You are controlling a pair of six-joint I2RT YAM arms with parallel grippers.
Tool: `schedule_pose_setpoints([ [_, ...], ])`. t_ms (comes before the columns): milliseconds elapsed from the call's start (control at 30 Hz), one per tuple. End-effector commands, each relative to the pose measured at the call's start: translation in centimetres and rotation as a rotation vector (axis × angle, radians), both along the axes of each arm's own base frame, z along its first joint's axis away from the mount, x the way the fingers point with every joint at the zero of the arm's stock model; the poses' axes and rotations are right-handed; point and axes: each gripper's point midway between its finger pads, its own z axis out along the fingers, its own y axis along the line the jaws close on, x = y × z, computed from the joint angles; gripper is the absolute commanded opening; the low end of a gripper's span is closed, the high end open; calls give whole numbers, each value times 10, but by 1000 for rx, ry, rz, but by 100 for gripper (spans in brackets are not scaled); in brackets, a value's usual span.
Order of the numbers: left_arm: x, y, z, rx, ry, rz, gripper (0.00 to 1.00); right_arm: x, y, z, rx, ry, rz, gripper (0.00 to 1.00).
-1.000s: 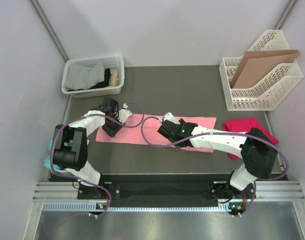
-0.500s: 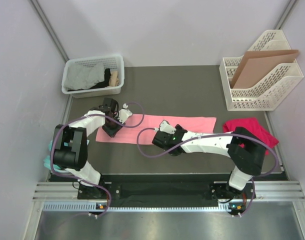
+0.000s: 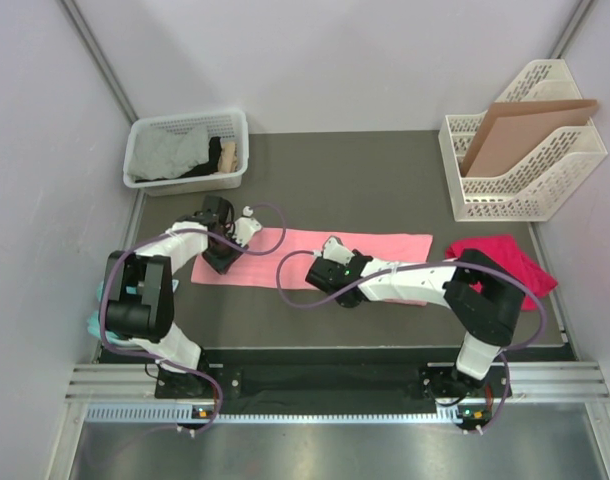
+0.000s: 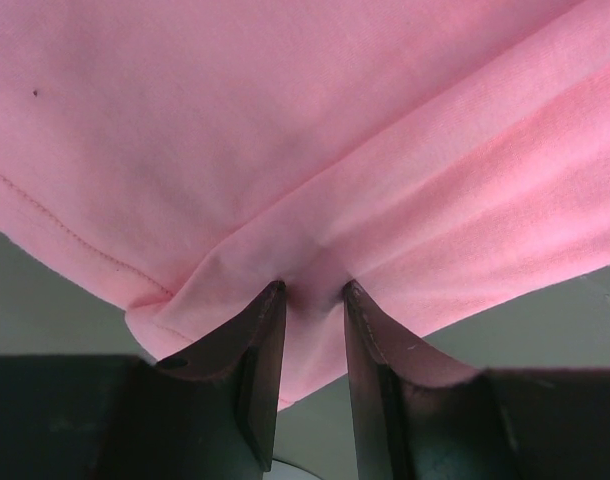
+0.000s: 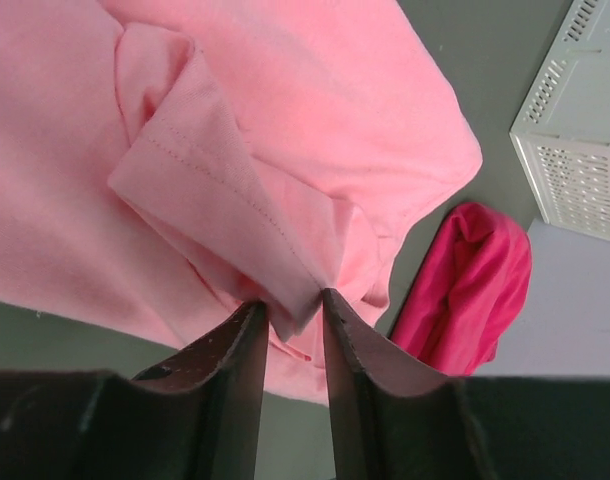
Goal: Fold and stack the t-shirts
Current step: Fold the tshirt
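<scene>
The light salmon-pink t-shirt [image 3: 375, 246] lies stretched across the middle of the table. My left gripper [image 3: 218, 252] is shut on its left end, pinching a fold of pink cloth [image 4: 315, 285] between the fingers. My right gripper [image 3: 323, 272] is shut on a folded pink edge [image 5: 295, 300] toward the shirt's right end. The magenta-red t-shirt [image 3: 500, 255] lies crumpled at the right, mostly behind my right arm; it also shows in the right wrist view [image 5: 465, 290].
A white bin [image 3: 140, 175] with grey cloth stands at the back left. A white file rack [image 3: 515, 195] holding a brown cardboard sheet [image 3: 515, 125] stands at the back right. A teal object [image 3: 97, 322] sits at the left edge.
My right gripper has come down a little and closed on the pink cloth edge. My left gripper has stayed at the shirt's left end.
</scene>
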Motion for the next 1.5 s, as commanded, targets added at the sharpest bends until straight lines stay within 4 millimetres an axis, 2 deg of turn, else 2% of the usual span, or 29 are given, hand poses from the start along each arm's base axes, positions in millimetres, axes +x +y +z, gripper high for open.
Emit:
schedule_pose_setpoints([
  [0, 2, 12, 1, 30, -28, 2, 35, 13, 8, 2, 29, -43, -14, 24],
  [67, 2, 13, 1, 33, -30, 1, 35, 15, 9, 2, 36, -43, -16, 13],
  [200, 2, 16, 1, 35, -32, 4, 35, 21, 8, 4, 39, -50, -24, 0],
  [333, 2, 18, 2, 38, -34, 0, 35, 38, -2, 17, 22, -83, -65, 0],
  [400, 2, 18, 1, 39, -29, -1, 35, 53, -4, 30, 28, -109, -81, 0],
  [467, 1, 17, 0, 34, -26, -3, 35, 66, 1, 41, 44, -132, -87, 0],
  [567, 1, 16, 3, 30, -28, -4, 35, 84, 4, 47, 32, -135, -91, 0],
  [633, 1, 16, 4, 28, -30, -8, 35, 91, 6, 45, 21, -120, -83, 0],
  [833, -1, 19, 8, 42, -35, -21, 35, 108, 11, 21, 13, -88, -95, 0],
  [867, -1, 18, 9, 40, -39, -23, 35, 112, 11, 21, 16, -91, -103, 2],
  [900, -1, 19, 10, 43, -40, -25, 35, 115, 6, 19, 15, -89, -118, 11],
  [933, -2, 20, 10, 44, -40, -23, 35, 117, 4, 15, 5, -80, -125, 45],
  [1033, -3, 20, 9, 45, -34, -28, 35, 124, -9, 18, -14, -86, -178, 83],
  [1133, -6, 19, 8, 40, -21, -29, 35, 131, -22, 38, -14, -159, -241, 92],
  [1267, -6, 18, 8, 32, -17, -29, 35, 132, -58, 75, -29, -286, -392, 91],
  [1333, -6, 17, 9, 27, -18, -28, 35, 129, -68, 86, -27, -315, -410, 90],
  [1467, -7, 15, 9, 15, -11, -29, 35, 129, -91, 87, -24, -313, -469, 89],
])
